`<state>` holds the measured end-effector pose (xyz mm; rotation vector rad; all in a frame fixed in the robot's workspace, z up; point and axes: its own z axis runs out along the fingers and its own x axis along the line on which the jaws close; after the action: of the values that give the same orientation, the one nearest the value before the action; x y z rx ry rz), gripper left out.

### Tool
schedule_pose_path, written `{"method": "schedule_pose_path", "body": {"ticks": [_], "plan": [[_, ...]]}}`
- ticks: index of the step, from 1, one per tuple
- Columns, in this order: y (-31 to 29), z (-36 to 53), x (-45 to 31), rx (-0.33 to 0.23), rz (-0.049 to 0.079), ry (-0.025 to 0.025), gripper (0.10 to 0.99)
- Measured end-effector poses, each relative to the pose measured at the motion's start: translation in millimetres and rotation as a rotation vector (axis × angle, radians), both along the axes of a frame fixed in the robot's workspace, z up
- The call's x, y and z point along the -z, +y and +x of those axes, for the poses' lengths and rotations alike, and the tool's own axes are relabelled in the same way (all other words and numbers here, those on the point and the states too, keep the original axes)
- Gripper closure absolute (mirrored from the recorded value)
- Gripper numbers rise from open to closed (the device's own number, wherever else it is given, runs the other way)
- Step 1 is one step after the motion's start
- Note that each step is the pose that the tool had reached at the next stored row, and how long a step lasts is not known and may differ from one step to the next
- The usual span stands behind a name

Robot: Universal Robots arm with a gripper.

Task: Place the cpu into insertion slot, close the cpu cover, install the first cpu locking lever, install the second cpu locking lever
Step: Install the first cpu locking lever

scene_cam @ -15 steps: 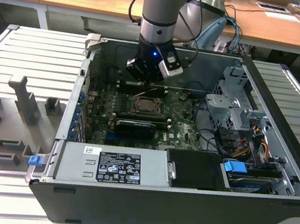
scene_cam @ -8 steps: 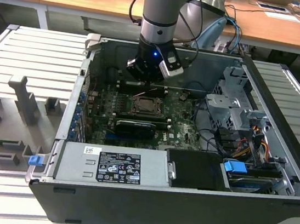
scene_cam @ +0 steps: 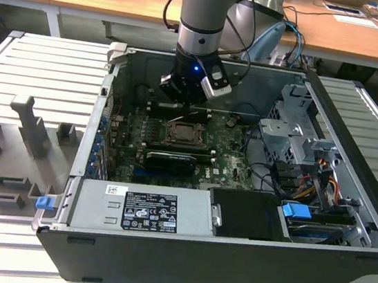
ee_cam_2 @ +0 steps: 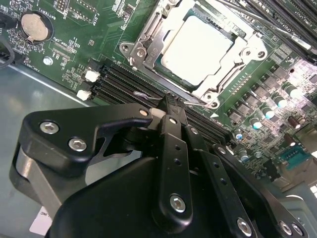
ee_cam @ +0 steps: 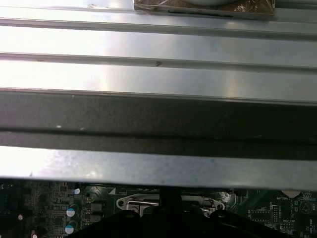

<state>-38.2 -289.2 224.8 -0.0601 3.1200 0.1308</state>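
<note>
in the second wrist view the gripper [ee_cam_2: 171, 106] has its black fingers closed together, tips meeting at a thin wire locking lever [ee_cam_2: 148, 95] at the socket's edge; whether the wire is actually gripped cannot be told. at 12 o'clock beyond, the cpu [ee_cam_2: 198, 44], flat and pale silver, sits in the insertion slot [ee_cam_2: 157, 62] under the closed cpu cover [ee_cam_2: 148, 37], a stamped shiny frame. judgement: the lever needs steady, low pressure, without scraping the green motherboard [ee_cam_2: 89, 29].
</note>
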Motion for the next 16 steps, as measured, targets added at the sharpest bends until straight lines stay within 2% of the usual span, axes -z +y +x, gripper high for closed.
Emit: {"method": "schedule_pose_path", "body": {"ticks": [16], "plan": [[0.0, 2.9, 1.5, 0.0, 0.002, 0.0, 0.98]]}}
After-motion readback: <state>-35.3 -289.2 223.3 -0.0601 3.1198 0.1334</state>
